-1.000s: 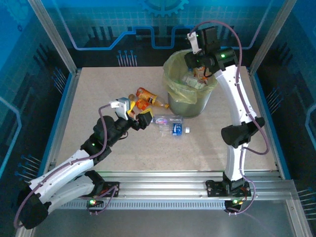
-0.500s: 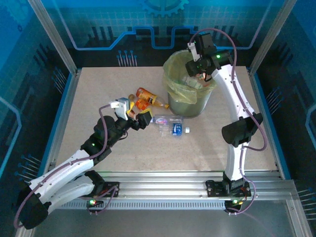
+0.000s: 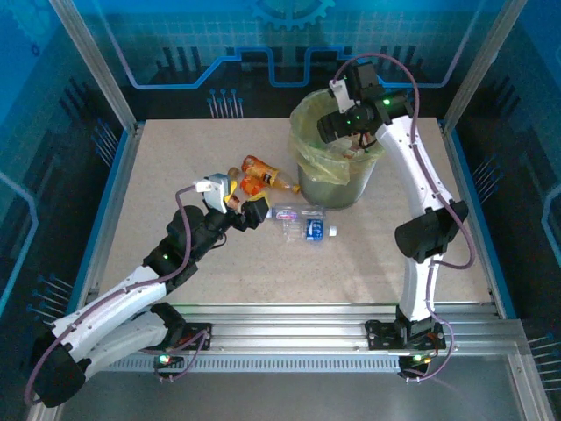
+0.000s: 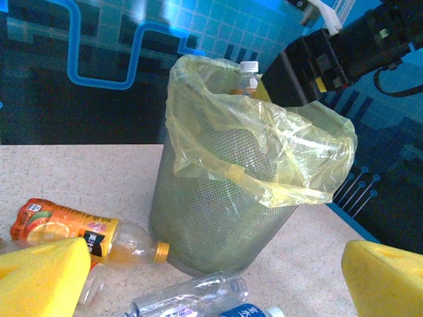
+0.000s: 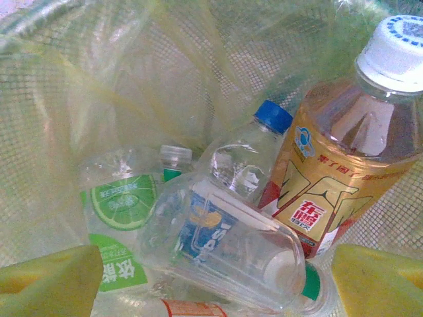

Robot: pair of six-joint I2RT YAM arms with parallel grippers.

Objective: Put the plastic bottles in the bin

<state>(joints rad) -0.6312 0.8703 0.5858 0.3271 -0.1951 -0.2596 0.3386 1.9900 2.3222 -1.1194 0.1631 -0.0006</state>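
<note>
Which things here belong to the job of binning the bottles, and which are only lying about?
Belong to the job:
bin
orange-label bottle and clear blue-label bottle, lying outside it
amber bottle and green-label bottle, inside it

Only surroundings:
metal frame
blue wall panels

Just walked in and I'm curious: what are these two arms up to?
It's a tidy-up. The right hand hangs open over the bin, where several plastic bottles already lie. The left hand, open and empty, hovers by an orange bottle and a clear bottle on the table beside the bin.
</note>
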